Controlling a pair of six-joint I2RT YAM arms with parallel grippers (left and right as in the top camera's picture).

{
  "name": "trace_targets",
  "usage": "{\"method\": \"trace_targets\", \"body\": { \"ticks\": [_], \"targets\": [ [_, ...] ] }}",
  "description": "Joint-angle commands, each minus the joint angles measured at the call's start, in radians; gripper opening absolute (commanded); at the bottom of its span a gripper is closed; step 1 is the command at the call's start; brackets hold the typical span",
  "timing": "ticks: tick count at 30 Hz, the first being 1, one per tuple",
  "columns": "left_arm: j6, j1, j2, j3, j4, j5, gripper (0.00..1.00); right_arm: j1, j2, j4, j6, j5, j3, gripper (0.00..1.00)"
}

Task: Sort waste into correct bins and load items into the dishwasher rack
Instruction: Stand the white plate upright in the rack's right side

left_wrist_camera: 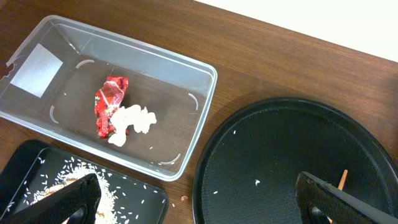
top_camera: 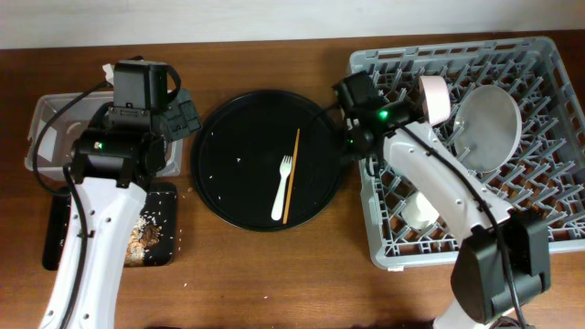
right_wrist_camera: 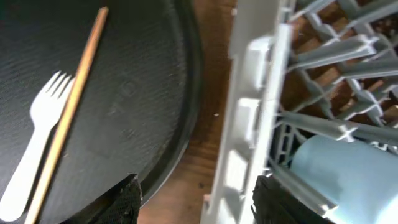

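My left gripper (left_wrist_camera: 200,205) is open above the table, near the clear tub. The clear tub (left_wrist_camera: 199,99) holds a red wrapper (left_wrist_camera: 111,102) and crumpled white paper (left_wrist_camera: 132,121). A white fork (top_camera: 281,188) and a wooden chopstick (top_camera: 291,174) lie on the round tray. My right gripper (right_wrist_camera: 199,202) is open and holds nothing. It straddles the left wall of the dishwasher rack (right_wrist_camera: 249,124), beside a light blue cup (right_wrist_camera: 342,168). The rack (top_camera: 548,183) carries a grey plate (top_camera: 489,128), a pinkish bowl (top_camera: 435,97) and a small white cup (top_camera: 420,212).
A few pale crumbs are scattered on the round tray (top_camera: 228,164). One brown scrap (left_wrist_camera: 184,198) lies on the wood between the two black trays. The clear tub (top_camera: 44,123) and the shallow tray (top_camera: 164,239) sit at the far left, partly under my left arm.
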Motion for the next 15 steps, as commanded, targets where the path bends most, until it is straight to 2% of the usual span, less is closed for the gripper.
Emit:
{"method": "trace_targets", "body": {
  "ticks": [1, 3, 6, 10, 12, 13, 15],
  "targets": [
    [-0.009, 0.003, -0.017, 0.005, 0.002, -0.011, 0.99, -0.06, 0.032, 0.006, 0.026, -0.018, -0.002, 0.61],
    [-0.009, 0.003, -0.017, 0.005, 0.002, -0.011, 0.99, -0.071, 0.044, 0.006, 0.026, -0.051, -0.002, 0.6],
    [-0.009, 0.003, -0.017, 0.005, 0.002, -0.011, 0.99, -0.069, 0.06, 0.012, 0.026, -0.056, -0.014, 0.5],
    [-0.009, 0.003, -0.017, 0.005, 0.002, -0.011, 0.99, -0.069, 0.089, 0.014, 0.026, -0.098, -0.017, 0.29],
    [-0.009, 0.003, -0.017, 0.005, 0.002, -0.011, 0.99, -0.069, 0.097, 0.015, 0.026, -0.109, -0.017, 0.1],
    [-0.009, 0.003, -0.017, 0.005, 0.002, -0.011, 0.99, -0.069, 0.099, 0.029, 0.026, -0.135, -0.017, 0.04],
    [-0.009, 0.003, -0.017, 0.005, 0.002, -0.011, 0.99, -0.069, 0.099, 0.074, 0.026, -0.199, -0.017, 0.04]
  ]
}}
